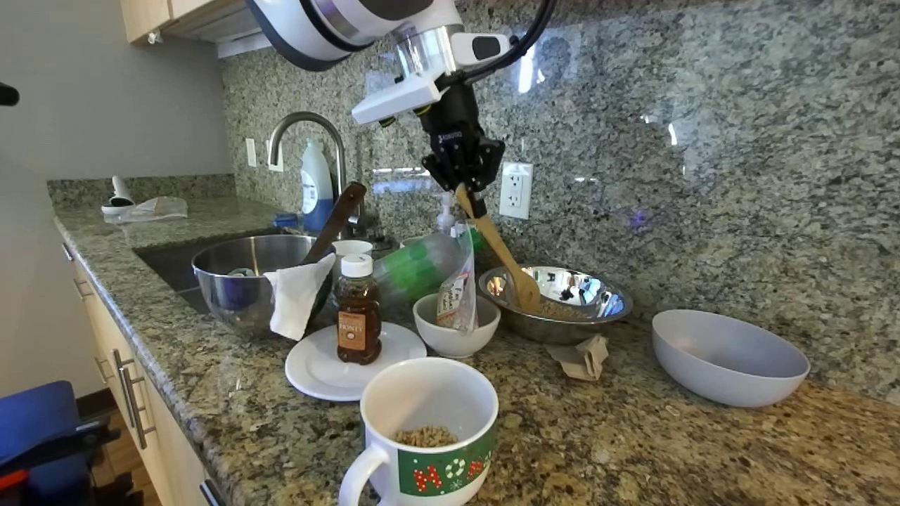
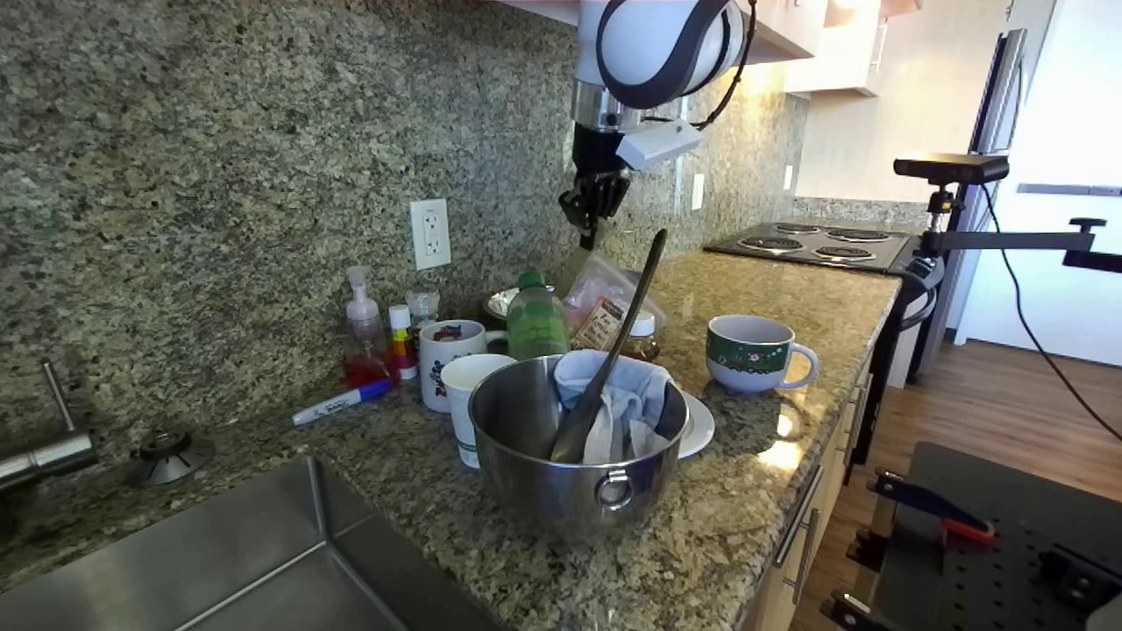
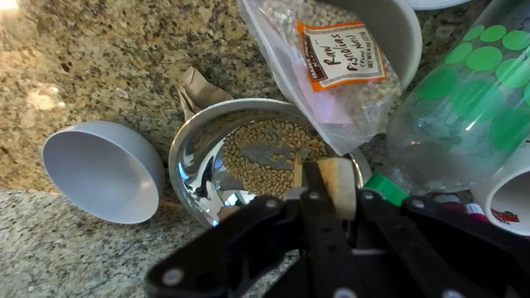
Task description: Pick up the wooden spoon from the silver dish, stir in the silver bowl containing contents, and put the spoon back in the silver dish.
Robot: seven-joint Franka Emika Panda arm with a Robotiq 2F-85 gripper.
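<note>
Wooden spoon (image 1: 502, 247) slants below the gripper (image 1: 476, 201), handle pinched (head apparently touching grains (image 3: 265, 182)).

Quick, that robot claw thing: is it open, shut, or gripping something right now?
Gripper: closed, holding the wooden spoon by its handle, with the spoon's head in the shiny steel bowl.

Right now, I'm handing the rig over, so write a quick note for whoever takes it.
Hand: shut on the wooden spoon, near its handle's top.
Spoon: slanted, head in the silver bowl, at the tan contents.
Silver dish: deep steel one by the sink, holding cloth and a dark utensil.
Done: spoon picked up and at the bowl.
Left: stirring (whether begun, can't tell), then spoon back to the dish.
</note>
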